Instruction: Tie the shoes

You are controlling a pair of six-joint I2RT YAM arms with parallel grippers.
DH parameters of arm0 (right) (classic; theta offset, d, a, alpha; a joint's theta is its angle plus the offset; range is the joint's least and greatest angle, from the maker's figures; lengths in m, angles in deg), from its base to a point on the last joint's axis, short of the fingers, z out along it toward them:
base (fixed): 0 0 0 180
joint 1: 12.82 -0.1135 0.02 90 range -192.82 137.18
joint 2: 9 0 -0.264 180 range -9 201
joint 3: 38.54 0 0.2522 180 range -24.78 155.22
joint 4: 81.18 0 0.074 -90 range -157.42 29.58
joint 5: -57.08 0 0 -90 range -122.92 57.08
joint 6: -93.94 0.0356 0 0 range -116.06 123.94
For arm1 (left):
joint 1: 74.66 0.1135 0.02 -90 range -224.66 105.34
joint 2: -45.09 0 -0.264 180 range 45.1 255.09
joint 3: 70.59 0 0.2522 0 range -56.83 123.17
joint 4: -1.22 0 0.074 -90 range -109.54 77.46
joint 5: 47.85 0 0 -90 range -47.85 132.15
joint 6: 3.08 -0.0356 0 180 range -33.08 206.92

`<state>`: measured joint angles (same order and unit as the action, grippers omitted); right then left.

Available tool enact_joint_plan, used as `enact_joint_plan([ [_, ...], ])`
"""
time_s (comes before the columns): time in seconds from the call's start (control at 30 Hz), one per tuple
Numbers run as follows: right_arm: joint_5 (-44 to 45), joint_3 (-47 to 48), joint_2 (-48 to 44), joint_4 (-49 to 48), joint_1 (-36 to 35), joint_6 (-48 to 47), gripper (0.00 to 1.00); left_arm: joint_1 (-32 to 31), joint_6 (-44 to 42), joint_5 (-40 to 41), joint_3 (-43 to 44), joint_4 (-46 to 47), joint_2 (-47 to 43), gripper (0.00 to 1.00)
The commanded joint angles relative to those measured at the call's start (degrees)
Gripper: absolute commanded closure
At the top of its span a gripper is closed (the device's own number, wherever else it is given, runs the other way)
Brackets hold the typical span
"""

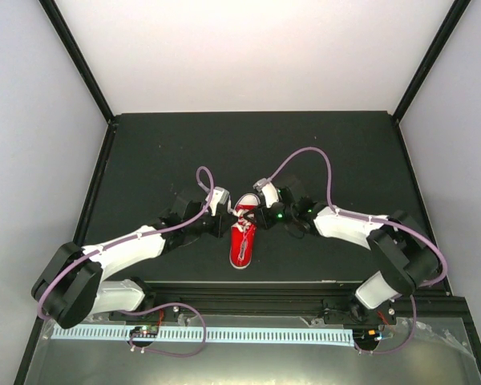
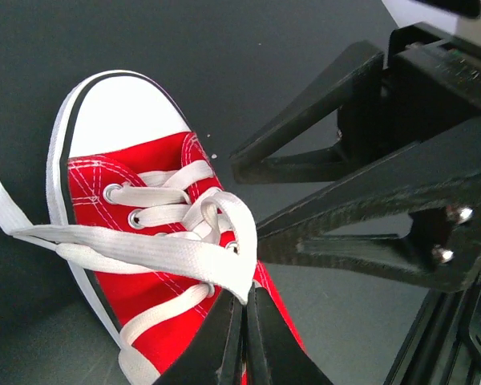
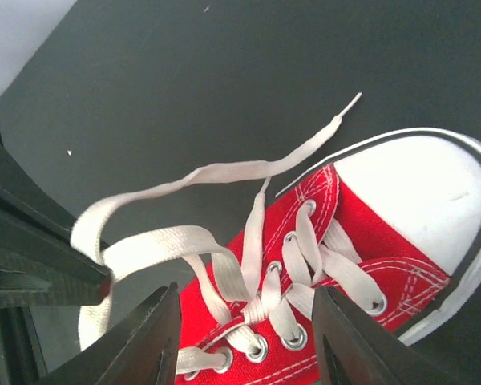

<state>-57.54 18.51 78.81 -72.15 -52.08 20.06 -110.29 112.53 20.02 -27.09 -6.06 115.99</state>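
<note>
The red sneaker with a white toe cap lies on the black table between my two arms. In the left wrist view the shoe fills the left half. My left gripper is shut on a white lace that loops slackly above the shoe's top. In the top view the left gripper is at the shoe's left side. My right gripper is open, straddling the laced top of the shoe from just above, holding nothing. It is at the shoe's right side in the top view.
A loose lace end trails over the table beside the toe. The left gripper's fingers show at the left of the right wrist view. The right gripper's black body looms close on the right of the left wrist view. Walls enclose the table.
</note>
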Motion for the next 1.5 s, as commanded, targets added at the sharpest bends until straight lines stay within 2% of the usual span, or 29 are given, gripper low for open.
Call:
enact_joint_plan([
  [0.0, -1.0, 1.9, 2.2, -3.5, -1.3, -3.6, 0.53, 0.4, 0.2, -0.9, 0.8, 0.7, 0.0, 0.99],
  [0.13, 0.0, 2.7, 3.7, -3.7, -2.6, -4.1, 0.54, 0.3, 0.1, -0.9, 1.3, 0.5, 0.2, 0.98],
  [0.23, 3.7, 3.7, 4.8, -2.9, -3.7, -5.0, 0.61, 0.4, 0.0, -1.0, 1.5, 0.3, 0.3, 0.99],
  [0.4, 11.2, 3.3, 3.5, -2.2, -4.4, -5.0, 0.85, 0.3, -0.1, -0.6, 1.7, 0.0, 0.2, 0.98],
  [0.53, 16.4, 1.8, -2.8, -0.5, -4.4, -5.6, 0.98, 0.4, -0.2, 0.0, 1.9, -0.4, 0.5, 0.98],
  [0.67, 20.4, 2.1, -9.8, 6.5, -4.4, -7.3, 0.98, 0.4, -0.5, 0.5, 1.9, -0.5, 0.2, 0.98],
  [0.77, 20.1, 2.5, -13.5, 11.7, -4.4, -8.3, 0.98, 0.5, -0.8, 0.3, 2.6, -0.7, 0.3, 0.98],
  [0.87, 14.7, 6.1, -14.6, 20.3, -4.4, -8.0, 0.98, 0.5, -1.0, -0.1, 3.5, -0.4, 0.8, 0.99],
  [1.0, -1.5, 10.7, -14.1, 27.9, -4.5, -4.5, 0.98, 0.5, -1.5, -1.0, 4.7, 0.0, 2.0, 0.98],
  [1.13, -12.4, 11.4, -12.0, 26.6, -6.5, 1.4, 0.98, 0.6, -1.6, -2.2, 5.3, 0.7, 3.5, 0.99],
  [1.27, -10.0, 11.3, -7.5, 23.1, -10.2, 4.8, 0.98, 0.5, -1.4, -2.5, 5.4, 1.0, 3.4, 0.98],
  [1.4, -8.9, 10.8, -4.2, 15.8, -10.8, 11.5, 0.98, 0.6, -1.8, -2.3, 5.4, 0.2, 2.8, 0.98],
  [1.43, -7.8, 10.4, -3.9, 13.3, -10.8, 12.4, 0.96, 0.6, -1.9, -2.2, 5.3, 0.0, 2.8, 0.98],
  [1.47, -4.6, 10.2, -3.7, 12.9, -10.8, 12.7, 0.90, 0.6, -1.8, -2.0, 5.3, -0.1, 2.8, 0.98],
])
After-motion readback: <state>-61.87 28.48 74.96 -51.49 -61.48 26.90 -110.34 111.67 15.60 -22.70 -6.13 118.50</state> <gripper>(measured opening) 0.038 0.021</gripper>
